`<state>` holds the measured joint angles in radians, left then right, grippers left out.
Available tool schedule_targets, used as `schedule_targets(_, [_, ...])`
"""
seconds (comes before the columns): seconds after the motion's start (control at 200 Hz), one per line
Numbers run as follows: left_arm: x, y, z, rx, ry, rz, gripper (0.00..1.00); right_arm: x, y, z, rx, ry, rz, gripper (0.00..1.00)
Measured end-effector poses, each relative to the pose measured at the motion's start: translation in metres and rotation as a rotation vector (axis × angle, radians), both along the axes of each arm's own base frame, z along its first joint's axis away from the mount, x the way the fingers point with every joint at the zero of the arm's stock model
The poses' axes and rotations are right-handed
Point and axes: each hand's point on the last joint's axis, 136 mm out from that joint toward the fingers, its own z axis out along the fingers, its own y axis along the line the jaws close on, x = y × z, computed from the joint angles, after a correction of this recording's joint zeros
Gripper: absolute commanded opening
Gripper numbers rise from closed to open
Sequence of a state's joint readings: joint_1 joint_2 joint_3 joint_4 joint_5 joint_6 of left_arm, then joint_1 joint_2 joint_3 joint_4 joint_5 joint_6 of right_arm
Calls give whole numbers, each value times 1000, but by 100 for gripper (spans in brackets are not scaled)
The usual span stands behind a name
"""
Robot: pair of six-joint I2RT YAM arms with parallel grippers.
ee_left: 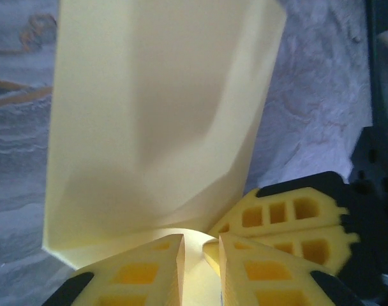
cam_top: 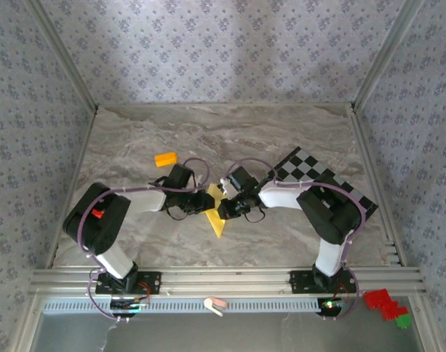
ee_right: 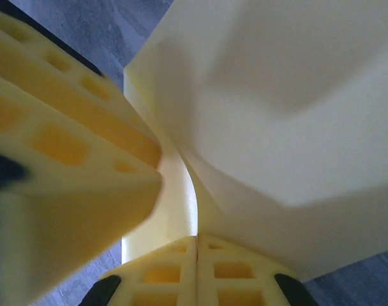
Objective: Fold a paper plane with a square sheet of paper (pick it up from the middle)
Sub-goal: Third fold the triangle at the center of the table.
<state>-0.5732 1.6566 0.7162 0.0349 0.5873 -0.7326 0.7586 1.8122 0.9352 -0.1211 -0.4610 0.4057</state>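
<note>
L arm [cam_top: 105, 224], R arm [cam_top: 322, 209]: black joint housings, white link sections between. Lilac cable [cam_top: 146, 189] runs along each arm, looped nr the wrist. Red mark [cam_top: 98, 213] on L arm's big housing. Bases [cam_top: 124, 282] black; small lit LED [cam_top: 328, 305] at R one. L gripper [ee_left: 200, 247], R gripper [ee_right: 197, 245]: yellow fingers [ee_left: 149, 271] w/ rect. pockets in rows, black at the roots.

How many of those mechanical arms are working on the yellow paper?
2. The black-and-white left arm comes in from the left, the right arm from the right; they meet at the pale-yellow paper sheet.
</note>
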Motion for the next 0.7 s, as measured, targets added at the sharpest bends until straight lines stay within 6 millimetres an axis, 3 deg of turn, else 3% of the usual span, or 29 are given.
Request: schedule_targets(0.7, [5,7,-11,16,16,17,20,0,0,0,-7,0,8,3])
